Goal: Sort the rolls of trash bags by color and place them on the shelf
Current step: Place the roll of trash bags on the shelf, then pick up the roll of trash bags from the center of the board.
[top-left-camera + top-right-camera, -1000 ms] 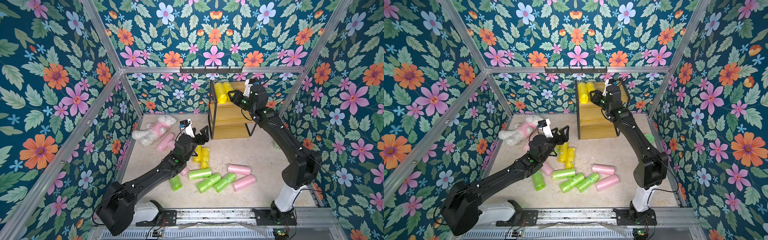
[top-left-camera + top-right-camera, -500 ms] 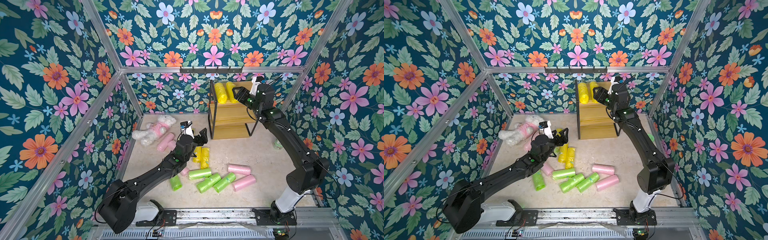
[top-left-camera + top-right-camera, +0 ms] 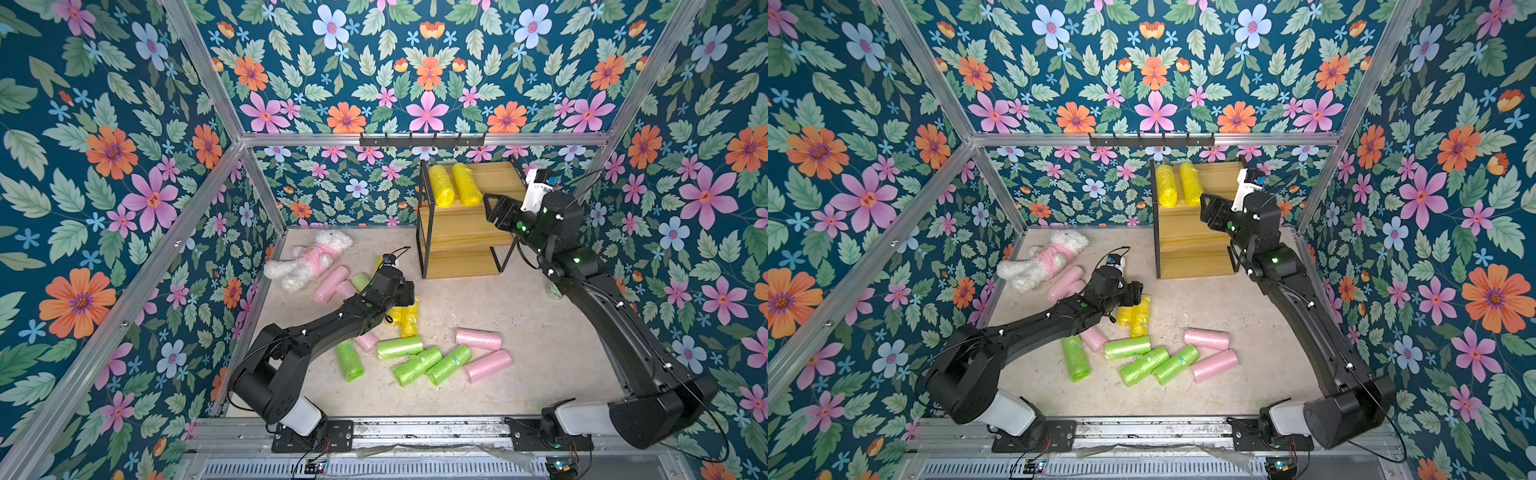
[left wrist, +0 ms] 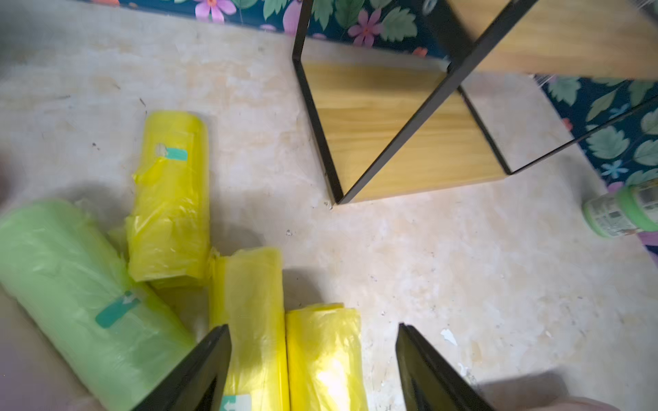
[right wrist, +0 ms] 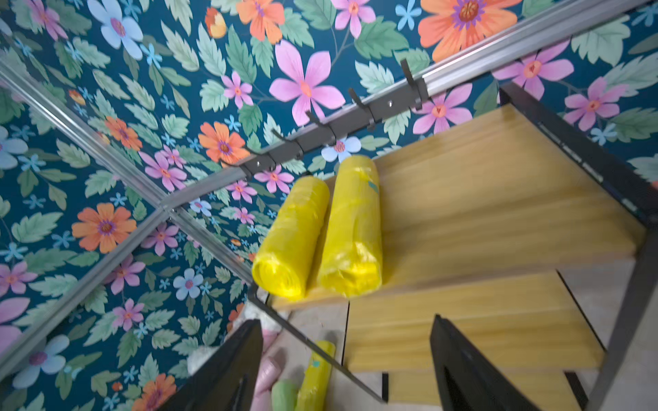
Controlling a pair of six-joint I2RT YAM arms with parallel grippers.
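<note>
Only two yellow rolls (image 3: 441,191) made the shelf (image 3: 496,174)
Left fingers (image 4: 199,373) and right fingers (image 5: 231,366) were wide, empty; your other rolls (image 3: 400,347) littered the counter (image 3: 519,316).

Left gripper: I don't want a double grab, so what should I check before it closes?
1. Left gripper open: ok.
2. One roll between jaws: not ok; two yellow rolls lie side by side there.
3. Green roll clear of jaws: ok.
4. Right gripper open, empty: ok.
5. Shelf top board has room beside shelved rolls: ok.
</note>
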